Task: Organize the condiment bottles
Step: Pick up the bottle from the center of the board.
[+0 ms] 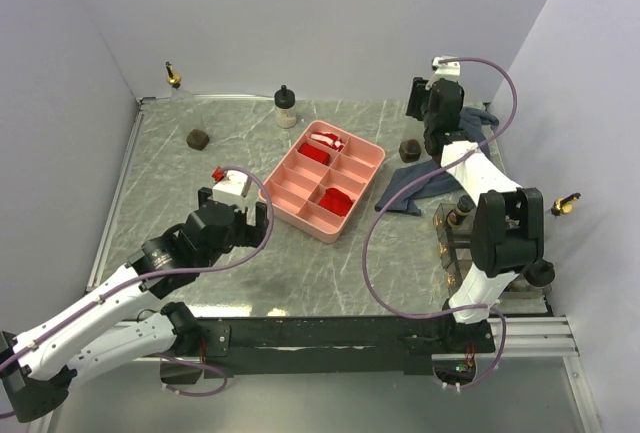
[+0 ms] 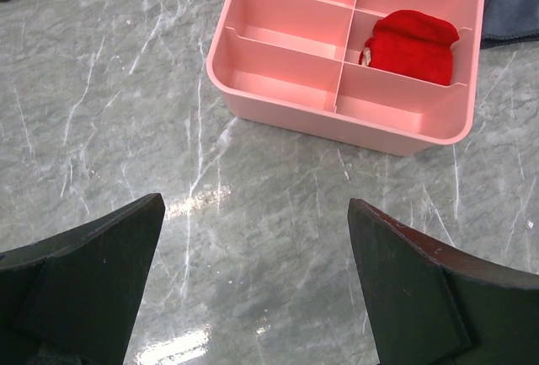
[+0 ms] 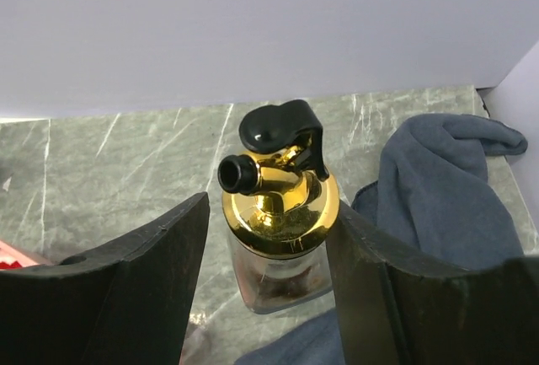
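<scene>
A clear condiment bottle with a gold pourer top and black spout stands between the fingers of my right gripper at the back right. The right finger touches its gold cap and the left finger stands a small gap off. From above, the wrist hides this bottle. Another gold-spouted bottle is at the back left corner, and a black-capped cream bottle is at the back centre. Squat dark jars sit at the left and beside the cloth. My left gripper hangs open and empty over bare marble.
The pink divided tray lies mid-table with red items in some compartments. A blue-grey cloth lies right of it, under the right arm. A clear rack with bottles stands at the right edge. Walls close in on three sides.
</scene>
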`<state>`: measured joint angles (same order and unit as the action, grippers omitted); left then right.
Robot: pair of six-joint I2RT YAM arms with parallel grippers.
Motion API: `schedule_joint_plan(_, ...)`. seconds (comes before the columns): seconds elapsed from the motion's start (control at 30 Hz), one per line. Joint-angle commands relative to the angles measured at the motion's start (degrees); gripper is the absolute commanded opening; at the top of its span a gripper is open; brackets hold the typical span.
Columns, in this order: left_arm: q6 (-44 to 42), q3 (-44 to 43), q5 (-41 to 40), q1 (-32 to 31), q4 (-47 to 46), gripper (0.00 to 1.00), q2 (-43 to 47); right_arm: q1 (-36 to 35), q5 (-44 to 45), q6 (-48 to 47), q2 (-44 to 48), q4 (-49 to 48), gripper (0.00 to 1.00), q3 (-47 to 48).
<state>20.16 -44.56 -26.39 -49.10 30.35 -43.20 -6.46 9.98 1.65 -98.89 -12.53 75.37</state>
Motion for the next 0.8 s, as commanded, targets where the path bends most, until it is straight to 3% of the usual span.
schedule_joint_plan(0.0,-1.1,-0.1,-0.7,0.3,-0.5,0.97,0.0,0.6,0.1,-1.1,0.0,-5.0,0.60,1.4)
schedule_joint_plan(0.33,-1.1,-0.1,-0.9,0.3,-0.4,0.97,-0.5,1.5,-1.1,-1.1,-2.7,-5.1,0.55,3.5)
schedule_joint_plan(0.63,-1.0,-0.2,-1.1,0.3,-0.4,0.97,-0.2,1.5,-1.3,-1.7,-0.7,-0.7,0.04,7.9)
schedule_joint_plan(0.77,-0.9,-0.2,-1.2,0.3,-0.3,0.97,0.0,1.4,-1.3,1.5,3.1,0.7,0.00,9.7)
